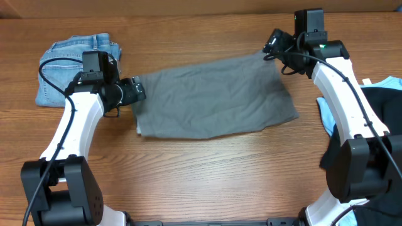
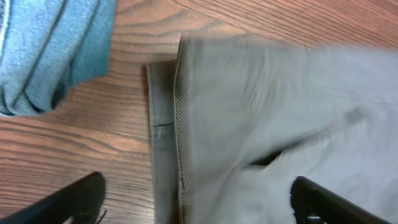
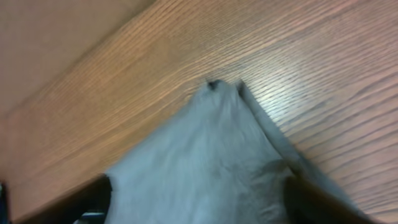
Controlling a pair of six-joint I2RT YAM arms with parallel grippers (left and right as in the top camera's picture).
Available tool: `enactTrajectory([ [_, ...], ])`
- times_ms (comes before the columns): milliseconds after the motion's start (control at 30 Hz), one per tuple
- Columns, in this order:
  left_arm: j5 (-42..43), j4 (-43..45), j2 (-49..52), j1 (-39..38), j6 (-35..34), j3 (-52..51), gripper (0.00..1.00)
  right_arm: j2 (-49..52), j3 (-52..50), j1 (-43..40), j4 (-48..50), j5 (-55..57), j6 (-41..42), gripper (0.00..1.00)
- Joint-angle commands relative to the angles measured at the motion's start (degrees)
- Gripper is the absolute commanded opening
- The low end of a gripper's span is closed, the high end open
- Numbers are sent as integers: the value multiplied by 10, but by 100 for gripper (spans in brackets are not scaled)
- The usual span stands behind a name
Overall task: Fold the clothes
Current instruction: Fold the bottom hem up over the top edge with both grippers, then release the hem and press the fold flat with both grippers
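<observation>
Looking down from overhead, we saw the flat grey fabric garment [image 1: 213, 94] spread across the middle of the brown wooden counter [image 1: 207, 182], roughly rectangular and lightly wrinkled, with its long side running left to right. The left claw [image 1: 134, 90] sat at the garment's left edge. In the left wrist view that claw [image 2: 199, 196] had its two black fingers [image 2: 74, 199] wide apart, straddling the grey garment [image 2: 280, 106] where a stitched hem ran up the frame and a lower layer stuck out just to the left of the hem. We could not tell whether the fingers touched the cloth.

The right claw [image 1: 271, 43] was at the garment's far right corner. In the right wrist view its fingers [image 3: 93, 196] were also spread, one on each side of the frame, with the pointed grey corner [image 3: 211, 149] lying between them on the wood. We saw nothing clamped there.

A folded light blue denim piece [image 1: 72, 66] lay at the far left of the counter, near the left arm and apart from the grey garment; the left wrist view showed it [image 2: 50, 50] in the upper left. At the right edge we noted a black cloth [image 1: 389, 110] and a pale blue cloth [image 1: 391, 81], partly hidden by the right arm.
</observation>
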Motion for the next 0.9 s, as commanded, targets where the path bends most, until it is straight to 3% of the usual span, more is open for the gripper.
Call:
enactTrajectory([
  [0, 19, -18, -4, 5, 3, 17, 100, -10, 6, -10, -22, 9, -45, 96],
  [300, 11, -133, -5, 7, 70, 24, 100, -15, 5, -57, -181, 22, -64, 87],
  [400, -2, -155, -4, 7, 71, 16, 100, -14, -2, -89, -204, 21, -65, 70],
  [467, -1, -158, -4, 7, 70, 4, 100, -14, -19, -107, -208, 9, -70, 65],
  [633, 25, -144, -2, 7, 74, -26, 100, -14, -107, -126, -157, -100, -132, 64],
  [800, 123, -112, -2, 7, 116, -40, 100, -14, -205, -125, -63, -212, -201, 64],
  [867, 152, -106, -2, 7, 129, -40, 100, -14, -230, -124, -35, -253, -230, 60],
])
